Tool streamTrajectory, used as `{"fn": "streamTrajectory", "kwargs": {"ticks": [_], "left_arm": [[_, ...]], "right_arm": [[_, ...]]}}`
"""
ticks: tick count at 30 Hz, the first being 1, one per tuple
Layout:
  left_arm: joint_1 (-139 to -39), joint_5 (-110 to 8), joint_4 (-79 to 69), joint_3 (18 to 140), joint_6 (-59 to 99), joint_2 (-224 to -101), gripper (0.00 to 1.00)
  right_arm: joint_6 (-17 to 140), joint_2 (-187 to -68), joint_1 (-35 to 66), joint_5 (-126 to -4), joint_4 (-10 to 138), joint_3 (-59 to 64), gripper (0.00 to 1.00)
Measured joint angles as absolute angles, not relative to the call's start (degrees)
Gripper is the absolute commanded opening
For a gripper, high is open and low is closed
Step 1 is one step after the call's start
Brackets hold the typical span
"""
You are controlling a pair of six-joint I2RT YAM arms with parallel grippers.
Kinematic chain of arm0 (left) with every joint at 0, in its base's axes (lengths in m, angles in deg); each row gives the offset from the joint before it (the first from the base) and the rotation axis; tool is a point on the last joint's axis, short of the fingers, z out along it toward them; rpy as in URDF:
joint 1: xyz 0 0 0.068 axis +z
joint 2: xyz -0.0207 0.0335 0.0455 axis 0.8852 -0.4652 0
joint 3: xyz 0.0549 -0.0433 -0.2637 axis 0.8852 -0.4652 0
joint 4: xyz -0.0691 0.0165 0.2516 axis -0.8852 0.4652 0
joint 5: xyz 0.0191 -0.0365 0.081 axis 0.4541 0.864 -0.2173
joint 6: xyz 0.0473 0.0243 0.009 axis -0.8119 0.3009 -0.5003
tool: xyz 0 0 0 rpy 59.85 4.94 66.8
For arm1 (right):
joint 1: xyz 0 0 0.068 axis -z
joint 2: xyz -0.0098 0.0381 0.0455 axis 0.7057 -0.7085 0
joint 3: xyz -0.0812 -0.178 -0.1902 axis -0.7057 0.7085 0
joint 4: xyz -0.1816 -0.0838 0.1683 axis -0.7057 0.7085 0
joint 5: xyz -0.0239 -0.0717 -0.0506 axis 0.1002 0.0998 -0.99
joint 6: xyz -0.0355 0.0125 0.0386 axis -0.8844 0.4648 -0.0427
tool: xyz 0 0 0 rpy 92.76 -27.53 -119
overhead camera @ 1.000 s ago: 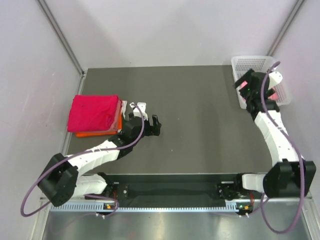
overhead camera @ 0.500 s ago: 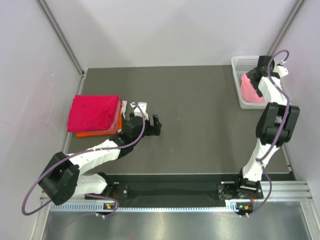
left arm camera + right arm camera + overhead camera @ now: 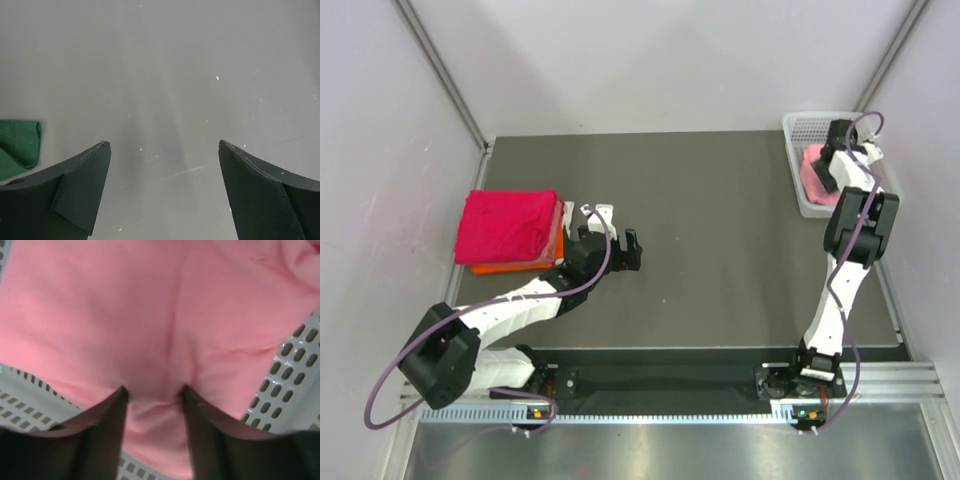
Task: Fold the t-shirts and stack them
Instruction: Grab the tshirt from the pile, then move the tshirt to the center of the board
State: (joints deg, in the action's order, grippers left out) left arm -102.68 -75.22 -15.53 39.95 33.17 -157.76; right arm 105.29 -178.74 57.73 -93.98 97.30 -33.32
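A light salmon-pink t-shirt (image 3: 812, 174) lies crumpled in the white mesh basket (image 3: 810, 125) at the far right corner. My right gripper (image 3: 827, 166) reaches down into the basket. In the right wrist view that gripper (image 3: 152, 390) has its fingers pressed into the pink t-shirt (image 3: 150, 305), with a fold of cloth bunched between them. A folded magenta-red t-shirt (image 3: 510, 225) rests on a folded orange t-shirt (image 3: 505, 267) at the table's left. My left gripper (image 3: 618, 232) hovers open just right of that stack, with only bare table between its fingers (image 3: 80, 190).
The basket's mesh wall (image 3: 295, 390) surrounds the pink cloth closely. A corner of green cloth (image 3: 17, 145) shows at the left edge of the left wrist view. Grey side walls stand close to the table on the left and right.
My right arm swung over the basket and dropped into it, and its fingers came together on the pink t-shirt. My left arm stayed where it was.
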Motion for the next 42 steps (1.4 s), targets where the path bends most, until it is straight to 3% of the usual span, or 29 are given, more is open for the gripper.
{"fn": "streamTrajectory", "kwargs": {"ticks": [2, 3, 9, 15, 20, 25, 27, 28, 29, 30, 31, 32, 37, 42], "left_arm": [[-102.7, -75.3, -15.4, 40.1, 33.2, -158.0, 0.93], [-102.7, -75.4, -15.3, 40.2, 33.2, -158.1, 0.93], [-102.7, -75.5, -15.1, 40.3, 33.4, -158.1, 0.93], [-102.7, -76.7, -15.0, 40.3, 33.5, -158.1, 0.96], [-102.7, -78.5, -14.7, 40.3, 34.1, -158.1, 0.96], [-102.7, -79.8, -14.5, 40.3, 34.3, -158.1, 0.95], [-102.7, -80.5, -14.4, 40.3, 34.4, -158.0, 0.95], [-102.7, -80.9, -14.2, 40.3, 34.5, -157.9, 0.95], [-102.7, -81.2, -14.0, 40.3, 34.5, -157.7, 0.95], [-102.7, -81.4, -13.8, 40.3, 34.5, -157.4, 0.95], [-102.7, -81.7, -13.5, 40.3, 34.6, -157.1, 0.95], [-102.7, -82.0, -13.2, 40.3, 34.7, -156.8, 0.95], [-102.7, -83.1, -13.0, 40.3, 35.0, -155.1, 0.93], [-102.7, -83.2, -13.0, 40.3, 35.7, -155.3, 0.93]], "right_arm": [[106.0, -178.9, 58.1, -93.7, 97.7, -33.7, 0.17], [106.1, -178.9, 58.2, -93.3, 97.6, -33.8, 0.0], [103.6, -175.3, 57.2, -97.2, 96.3, -30.4, 0.0], [98.6, -158.6, 52.0, -105.7, 95.4, -22.8, 0.0], [88.8, -139.8, 42.0, -110.9, 86.9, -19.1, 0.0], [80.3, -128.6, 28.8, -107.3, 82.2, -21.0, 0.0], [78.3, -126.0, 26.0, -104.4, 82.3, -21.0, 0.06], [77.5, -124.9, 24.7, -103.1, 82.4, -20.5, 0.15], [76.7, -123.9, 23.6, -101.8, 82.6, -19.5, 0.33], [75.9, -122.7, 22.8, -100.3, 82.4, -17.8, 0.8], [75.2, -121.3, 22.2, -98.5, 82.2, -15.1, 0.93], [74.0, -119.2, 21.6, -95.9, 82.4, -11.2, 0.99], [71.2, -110.9, 21.0, -87.2, 83.1, 8.7, 0.97], [69.7, -109.5, 21.0, -83.0, 84.1, 18.7, 0.79]]}}
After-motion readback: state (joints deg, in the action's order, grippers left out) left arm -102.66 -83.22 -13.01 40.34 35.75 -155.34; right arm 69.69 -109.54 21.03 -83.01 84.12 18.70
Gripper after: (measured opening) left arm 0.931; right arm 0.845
